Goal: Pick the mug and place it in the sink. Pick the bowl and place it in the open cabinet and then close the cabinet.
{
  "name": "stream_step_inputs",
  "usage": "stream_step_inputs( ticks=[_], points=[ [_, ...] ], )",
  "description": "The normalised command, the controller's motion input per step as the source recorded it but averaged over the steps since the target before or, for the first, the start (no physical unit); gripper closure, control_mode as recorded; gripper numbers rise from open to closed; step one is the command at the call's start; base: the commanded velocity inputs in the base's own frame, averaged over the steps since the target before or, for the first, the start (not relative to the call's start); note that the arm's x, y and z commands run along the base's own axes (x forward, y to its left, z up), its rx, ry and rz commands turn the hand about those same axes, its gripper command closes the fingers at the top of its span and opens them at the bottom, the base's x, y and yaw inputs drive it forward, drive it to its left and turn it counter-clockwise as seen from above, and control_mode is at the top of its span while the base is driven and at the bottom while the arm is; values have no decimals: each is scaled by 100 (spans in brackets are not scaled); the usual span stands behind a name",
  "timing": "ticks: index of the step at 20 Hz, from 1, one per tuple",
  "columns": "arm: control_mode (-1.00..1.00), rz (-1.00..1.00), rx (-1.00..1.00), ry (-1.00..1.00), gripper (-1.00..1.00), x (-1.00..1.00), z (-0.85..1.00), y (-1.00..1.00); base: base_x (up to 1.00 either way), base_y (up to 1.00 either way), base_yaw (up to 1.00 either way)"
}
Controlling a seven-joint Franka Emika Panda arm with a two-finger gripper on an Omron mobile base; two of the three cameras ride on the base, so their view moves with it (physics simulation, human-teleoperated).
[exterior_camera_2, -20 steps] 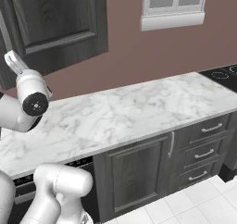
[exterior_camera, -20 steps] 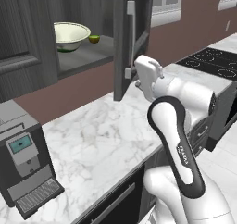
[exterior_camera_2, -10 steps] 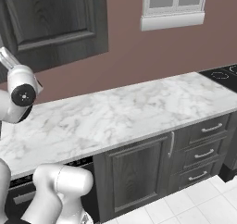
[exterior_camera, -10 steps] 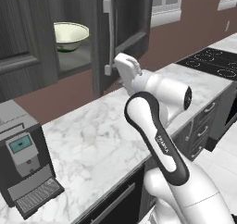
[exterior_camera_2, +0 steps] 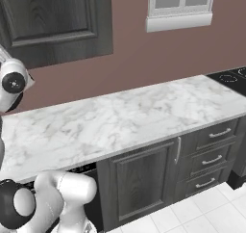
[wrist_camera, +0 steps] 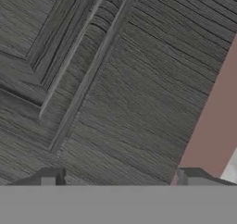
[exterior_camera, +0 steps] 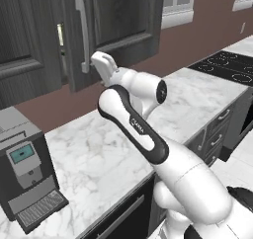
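White marble counter (exterior_camera: 108, 149) ran below the gripper (wrist_camera: 121, 181), against a brown wall (exterior_camera_2: 158, 58). One window (exterior_camera_2: 180, 6) sat well off to its side. One coffee machine (exterior_camera: 27, 171) stood on the counter, low and away from the gripper. One black cooktop (exterior_camera: 230, 67) lay at the far end. The cabinet (exterior_camera: 118, 20) door was almost shut, just ahead of the gripper, with one silver handle (exterior_camera: 81, 33). Jaws stood wide apart, holding nothing.
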Motion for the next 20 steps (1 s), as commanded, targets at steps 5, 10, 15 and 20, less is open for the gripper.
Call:
stream_step_inputs(
  ticks=[5, 10, 15, 20],
  points=[
    [-100, -3, -4, 12, -100, 90, 0, 99, 0, 0, 0],
    [-100, -3, -5, 11, -100, 89, 0, 93, 0, 0, 0],
    [-100, -2, -3, 12, -100, 80, 0, 74, 0, 0, 0],
    [-100, -1, 0, 25, -100, 53, 3, 13, 0, 0, 0]
  ],
)
